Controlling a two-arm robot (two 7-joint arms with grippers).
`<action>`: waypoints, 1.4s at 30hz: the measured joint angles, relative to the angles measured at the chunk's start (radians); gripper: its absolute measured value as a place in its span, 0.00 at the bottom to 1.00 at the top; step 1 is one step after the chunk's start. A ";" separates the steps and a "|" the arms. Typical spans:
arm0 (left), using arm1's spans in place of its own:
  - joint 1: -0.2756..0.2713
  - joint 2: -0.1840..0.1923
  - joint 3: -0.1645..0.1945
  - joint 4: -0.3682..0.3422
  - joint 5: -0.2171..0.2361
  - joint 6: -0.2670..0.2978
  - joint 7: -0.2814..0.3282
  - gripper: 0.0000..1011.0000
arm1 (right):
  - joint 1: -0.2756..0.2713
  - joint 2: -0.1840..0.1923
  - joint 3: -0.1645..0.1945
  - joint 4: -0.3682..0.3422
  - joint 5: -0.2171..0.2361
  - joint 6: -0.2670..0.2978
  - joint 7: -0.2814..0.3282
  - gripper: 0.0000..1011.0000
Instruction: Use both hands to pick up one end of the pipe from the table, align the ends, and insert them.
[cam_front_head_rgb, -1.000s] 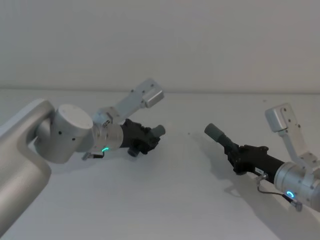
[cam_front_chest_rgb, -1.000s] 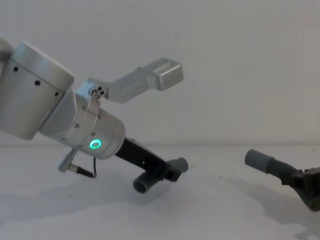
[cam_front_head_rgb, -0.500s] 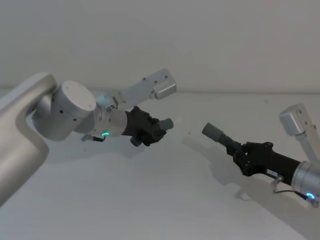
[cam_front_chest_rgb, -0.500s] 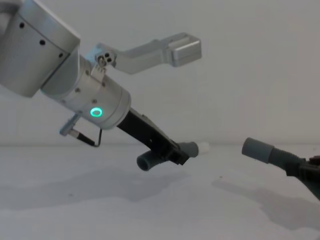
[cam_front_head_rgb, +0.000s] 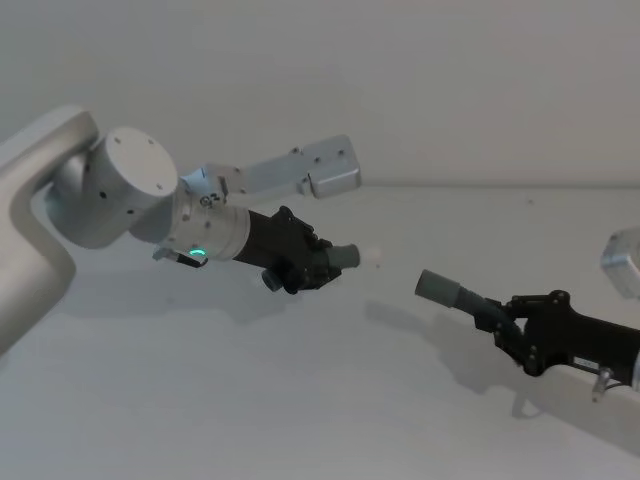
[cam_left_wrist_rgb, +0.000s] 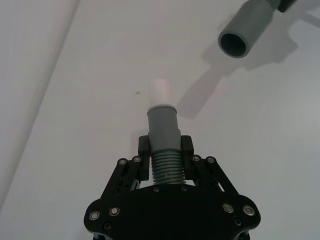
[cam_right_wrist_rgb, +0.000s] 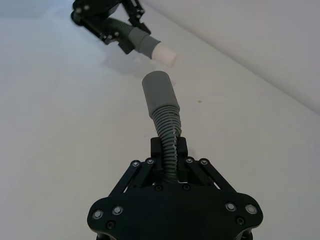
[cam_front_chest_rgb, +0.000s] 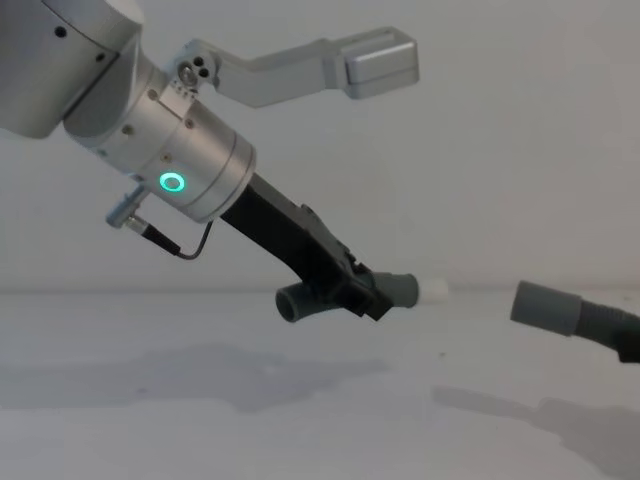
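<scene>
My left gripper (cam_front_head_rgb: 318, 262) is shut on the ribbed middle of one pipe piece (cam_left_wrist_rgb: 165, 167) and holds it above the table (cam_front_head_rgb: 300, 410). Its grey cuff with the white plug tip (cam_front_head_rgb: 372, 257) points right. The piece's other cuff (cam_front_chest_rgb: 292, 300) hangs below the fingers. My right gripper (cam_front_head_rgb: 510, 322) is shut on the second pipe piece (cam_right_wrist_rgb: 168, 131), also in the air, whose hollow-mouthed cuff (cam_front_head_rgb: 440, 289) points left. The two ends face each other across a short gap, with the mouth (cam_left_wrist_rgb: 235, 44) sitting a little off the plug's line. In the chest view the plug tip (cam_front_chest_rgb: 433, 292) and the mouth cuff (cam_front_chest_rgb: 545, 305) are nearly level.
The white table (cam_front_chest_rgb: 300, 420) runs back to a plain pale wall. Each wrist carries a grey camera bracket, the left one (cam_front_head_rgb: 320, 168) above the left gripper and the right one (cam_front_head_rgb: 625, 262) at the right edge. Shadows of both arms lie on the table.
My left gripper has risen and swung toward the middle, and the white plug tip has come into view. My right gripper has drawn back to the right with its piece and levelled out.
</scene>
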 joint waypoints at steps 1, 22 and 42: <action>-0.006 0.006 0.005 -0.001 -0.006 -0.011 -0.022 0.35 | 0.003 0.011 -0.003 0.006 0.000 -0.018 0.019 0.14; -0.020 0.072 0.018 0.000 -0.094 -0.176 -0.197 0.34 | 0.047 0.112 -0.052 0.053 -0.044 -0.147 0.169 0.14; -0.032 0.068 0.035 0.057 -0.149 -0.268 -0.270 0.34 | 0.040 0.151 -0.058 0.009 -0.005 -0.145 0.200 0.14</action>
